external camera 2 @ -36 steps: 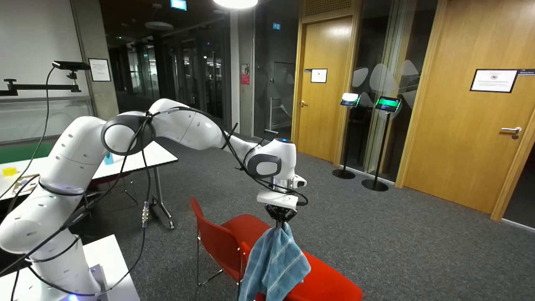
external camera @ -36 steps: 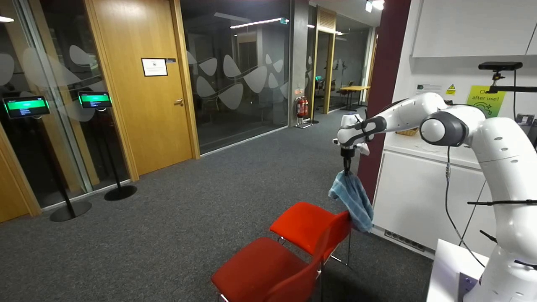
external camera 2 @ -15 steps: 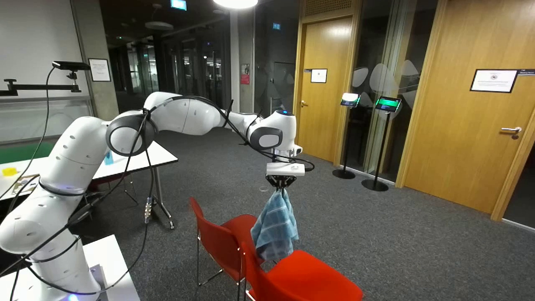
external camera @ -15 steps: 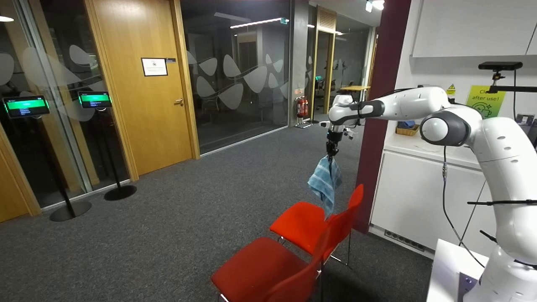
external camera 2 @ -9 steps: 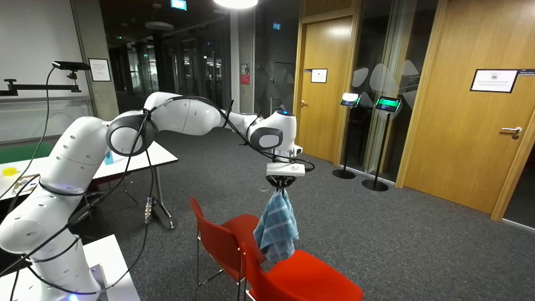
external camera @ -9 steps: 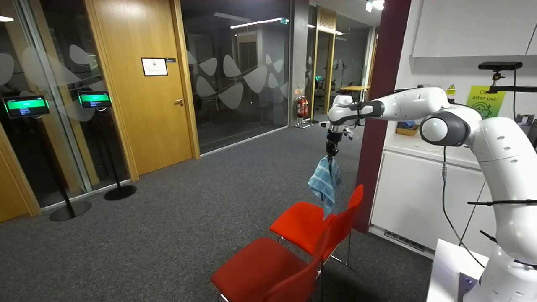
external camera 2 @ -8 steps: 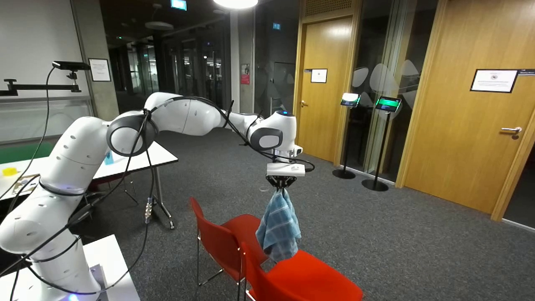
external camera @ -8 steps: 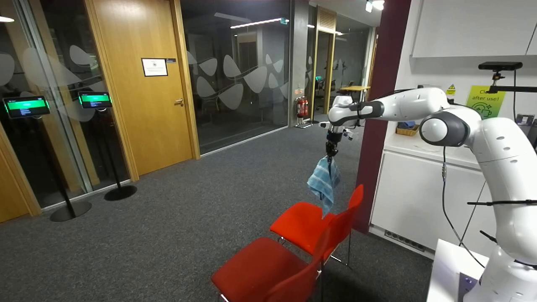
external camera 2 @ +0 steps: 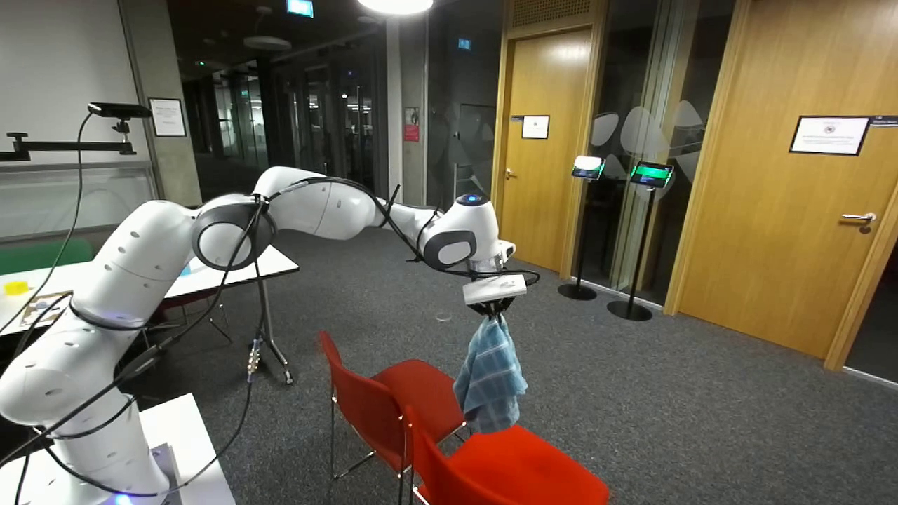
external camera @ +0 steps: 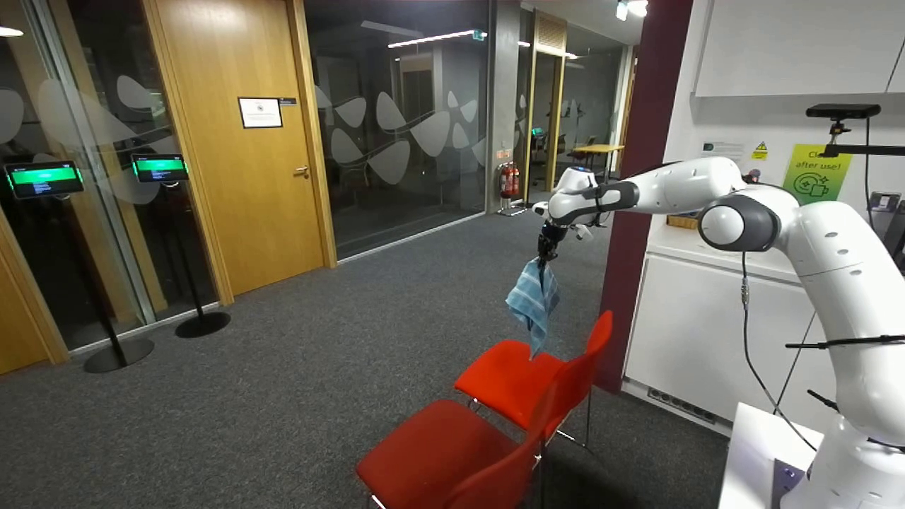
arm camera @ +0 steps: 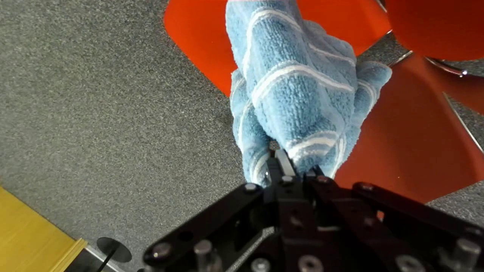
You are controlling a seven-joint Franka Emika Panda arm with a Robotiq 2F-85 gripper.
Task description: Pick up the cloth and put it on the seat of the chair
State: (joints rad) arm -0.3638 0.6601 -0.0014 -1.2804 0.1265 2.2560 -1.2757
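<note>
The light-blue cloth [external camera: 532,300] with whitish stripes hangs limp from my gripper [external camera: 542,260]. It also shows in an exterior view [external camera 2: 491,379] and the wrist view [arm camera: 298,87]. My gripper, also in an exterior view [external camera 2: 493,315] and the wrist view [arm camera: 297,170], points down, slightly tilted, and is shut on the cloth's top. The bright red chair [external camera: 498,378] shows in both exterior views [external camera 2: 526,466]. The cloth's lower end overlaps its seat in these views; whether it touches is unclear. In the wrist view the cloth hides part of the bright red seat [arm camera: 200,41].
A darker red chair [external camera: 438,449] stands close beside the bright one, also in an exterior view [external camera 2: 421,393]. The bright chair's backrest [external camera: 597,346] rises on the robot's side. The arm's white table [external camera: 763,431] and a maroon pillar [external camera: 640,212] are nearby.
The gripper has lifted the cloth from beside the bright chair's backrest and carried it out toward the seat. In the last half second it moved farther outward and tilted slightly.
</note>
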